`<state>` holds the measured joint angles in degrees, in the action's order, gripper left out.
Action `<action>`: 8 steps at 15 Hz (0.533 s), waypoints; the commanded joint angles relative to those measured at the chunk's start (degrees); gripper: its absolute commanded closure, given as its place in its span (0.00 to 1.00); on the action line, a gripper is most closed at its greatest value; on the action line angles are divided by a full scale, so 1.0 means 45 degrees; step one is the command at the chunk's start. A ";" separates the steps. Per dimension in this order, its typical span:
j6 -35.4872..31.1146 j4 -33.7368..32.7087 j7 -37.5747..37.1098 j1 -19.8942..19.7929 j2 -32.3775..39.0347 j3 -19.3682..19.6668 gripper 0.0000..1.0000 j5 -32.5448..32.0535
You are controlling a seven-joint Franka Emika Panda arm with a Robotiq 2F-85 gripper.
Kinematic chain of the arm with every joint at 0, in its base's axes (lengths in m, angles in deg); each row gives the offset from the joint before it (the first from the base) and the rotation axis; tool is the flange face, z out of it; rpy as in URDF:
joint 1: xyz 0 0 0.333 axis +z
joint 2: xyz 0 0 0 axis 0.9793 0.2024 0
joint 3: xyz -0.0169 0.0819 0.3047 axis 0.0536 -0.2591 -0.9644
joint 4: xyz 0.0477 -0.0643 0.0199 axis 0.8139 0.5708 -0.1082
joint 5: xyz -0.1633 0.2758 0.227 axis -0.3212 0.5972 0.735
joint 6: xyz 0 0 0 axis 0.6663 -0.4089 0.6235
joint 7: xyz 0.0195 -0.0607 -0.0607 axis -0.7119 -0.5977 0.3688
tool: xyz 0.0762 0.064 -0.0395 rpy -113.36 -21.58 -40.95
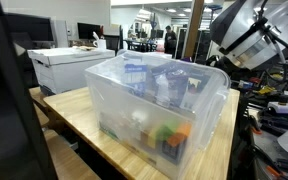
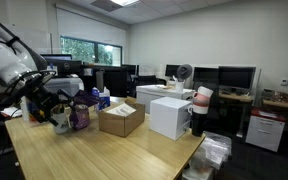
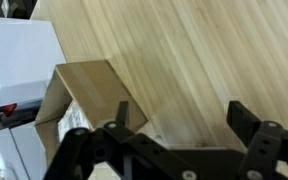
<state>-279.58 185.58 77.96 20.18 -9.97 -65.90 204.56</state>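
Note:
My gripper [image 3: 184, 118] is open and empty, its two black fingers spread above bare light wooden tabletop [image 3: 194, 50]. An open brown cardboard box [image 3: 82, 95] lies just beside the left finger in the wrist view, and it is the nearest thing. In an exterior view the arm [image 2: 14, 62] leans over the left end of the table, with the gripper [image 2: 58, 93] above a white cup and a purple bag, and the cardboard box [image 2: 121, 118] to its right. The arm's wrist also shows at the top right of an exterior view [image 1: 246, 38].
The clear plastic bin [image 1: 114, 85] holds several coloured items and bottles. A white box [image 2: 171, 116] stands right of the cardboard box and shows in the wrist view [image 3: 19, 60]. Desks, monitors and a fan [image 2: 183, 73] stand behind. The table edge [image 2: 154, 160] runs along the front.

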 commanded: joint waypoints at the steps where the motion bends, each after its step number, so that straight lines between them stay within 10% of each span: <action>1: -0.0107 -0.0464 0.0000 0.2146 0.0199 0.2478 0.00 0.0044; 8: -0.0069 -0.1397 -0.0011 0.5282 0.0135 0.5989 0.00 0.0416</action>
<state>-279.59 180.94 77.91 37.96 -9.91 -45.63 204.64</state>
